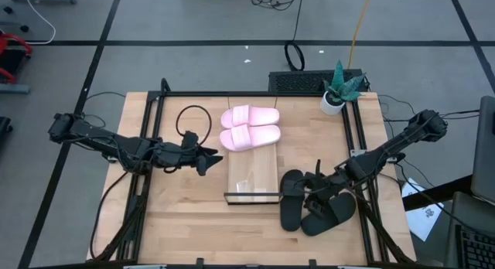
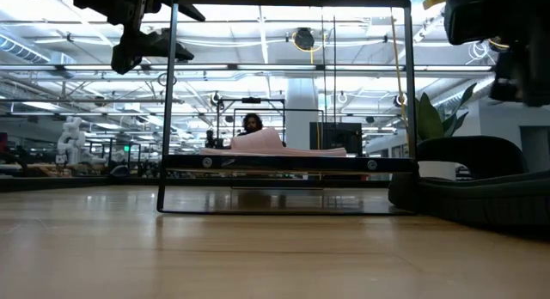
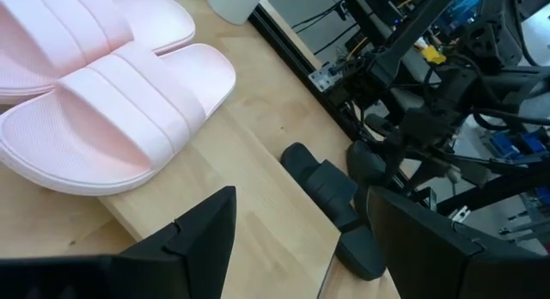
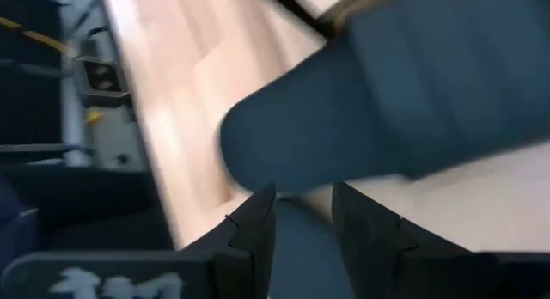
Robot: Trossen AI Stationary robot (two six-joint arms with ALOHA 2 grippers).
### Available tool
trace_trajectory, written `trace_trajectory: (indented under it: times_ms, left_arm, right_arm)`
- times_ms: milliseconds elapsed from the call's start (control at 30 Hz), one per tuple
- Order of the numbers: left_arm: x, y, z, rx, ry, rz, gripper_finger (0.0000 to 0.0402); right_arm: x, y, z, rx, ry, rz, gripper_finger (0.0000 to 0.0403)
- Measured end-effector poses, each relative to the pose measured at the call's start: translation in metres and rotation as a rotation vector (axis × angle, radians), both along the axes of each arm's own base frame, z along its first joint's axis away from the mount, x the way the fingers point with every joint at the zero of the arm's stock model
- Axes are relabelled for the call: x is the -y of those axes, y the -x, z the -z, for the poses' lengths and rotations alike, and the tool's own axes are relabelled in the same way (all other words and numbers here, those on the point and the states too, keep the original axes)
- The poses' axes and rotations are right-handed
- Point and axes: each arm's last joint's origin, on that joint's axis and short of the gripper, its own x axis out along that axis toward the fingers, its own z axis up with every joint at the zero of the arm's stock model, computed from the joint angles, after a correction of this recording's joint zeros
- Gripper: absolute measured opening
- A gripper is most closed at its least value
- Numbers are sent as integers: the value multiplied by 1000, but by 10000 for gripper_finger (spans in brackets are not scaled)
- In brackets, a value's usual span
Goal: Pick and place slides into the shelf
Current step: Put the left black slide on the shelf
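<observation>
Two light pink slides (image 1: 249,127) lie side by side, soles down, on the far end of the light wood shelf (image 1: 252,180); they also show in the left wrist view (image 3: 112,101). Two black slides (image 1: 292,199) (image 1: 331,212) lie on the table to the shelf's right. My left gripper (image 1: 206,158) hovers open just left of the shelf, pointing toward it, and touches nothing. My right gripper (image 1: 318,193) is above the black slides, partly open. My right gripper holds nothing between its two fingers (image 4: 258,226). It comes slanting down from the table's right side.
A potted plant (image 1: 338,92) stands at the table's far right corner. A black cable loop (image 1: 193,120) lies left of the pink slides. The shelf's black wire end frame (image 2: 288,101) stands at its near end. A person (image 2: 252,123) shows in the room behind.
</observation>
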Motion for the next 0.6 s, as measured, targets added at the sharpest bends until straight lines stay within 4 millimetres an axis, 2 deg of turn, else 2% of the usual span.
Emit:
trace_trajectory:
  times_ms: [200, 600]
  left_arm:
    - [0, 0, 0, -3, -15, 6, 257]
    - [0, 1, 3, -43, -33, 11, 257]
  right_arm:
    - [-1, 4, 2, -78, -57, 19, 107]
    - [6, 6, 6, -85, 66, 183, 107]
